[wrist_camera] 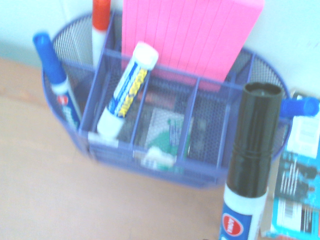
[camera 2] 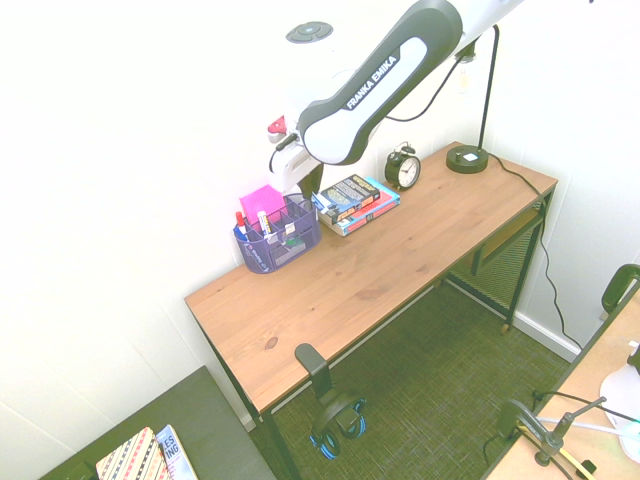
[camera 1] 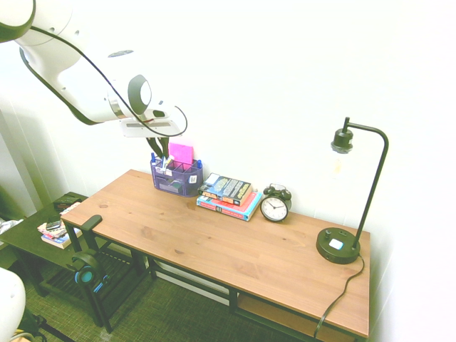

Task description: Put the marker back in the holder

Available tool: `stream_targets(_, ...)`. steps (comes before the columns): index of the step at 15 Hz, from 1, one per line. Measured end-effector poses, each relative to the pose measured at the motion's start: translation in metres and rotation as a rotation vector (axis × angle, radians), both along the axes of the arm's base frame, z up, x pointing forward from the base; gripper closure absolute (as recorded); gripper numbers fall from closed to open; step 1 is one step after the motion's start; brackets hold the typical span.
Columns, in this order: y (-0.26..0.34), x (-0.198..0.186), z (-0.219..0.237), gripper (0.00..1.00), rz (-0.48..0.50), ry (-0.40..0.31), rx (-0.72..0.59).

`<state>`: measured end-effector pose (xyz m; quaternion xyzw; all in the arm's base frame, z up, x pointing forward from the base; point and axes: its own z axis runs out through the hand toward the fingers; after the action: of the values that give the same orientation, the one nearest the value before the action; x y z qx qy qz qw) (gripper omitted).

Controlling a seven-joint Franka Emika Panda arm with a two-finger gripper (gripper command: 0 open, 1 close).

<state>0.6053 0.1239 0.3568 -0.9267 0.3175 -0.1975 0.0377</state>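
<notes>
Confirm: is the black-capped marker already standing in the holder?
No: in the wrist view the marker is outside the holder, in front of its mesh wall.

desk [camera 1: 214, 249] | holder [camera 1: 176, 178] | books [camera 1: 229, 195] | clock [camera 1: 275, 204] | lamp [camera 1: 339, 246]

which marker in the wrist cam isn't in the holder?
The black-capped marker. It rises from the frame's bottom edge, in front of the holder; the blue-capped and red-capped ones stand inside it.

Gripper [camera 2: 303, 192], seemingly closed, above holder [camera 2: 278, 238]
</notes>
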Motion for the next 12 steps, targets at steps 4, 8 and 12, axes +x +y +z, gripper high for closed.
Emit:
stream_targets(4,-0.029,0.029,0.011,1.0,-0.142,-0.192,0.049)
stream_targets(8,-0.038,0.061,-0.038,1.0,-0.178,-0.242,0.012)
stream_targets(12,-0.024,0.067,-0.048,1.0,-0.178,-0.253,0.008)
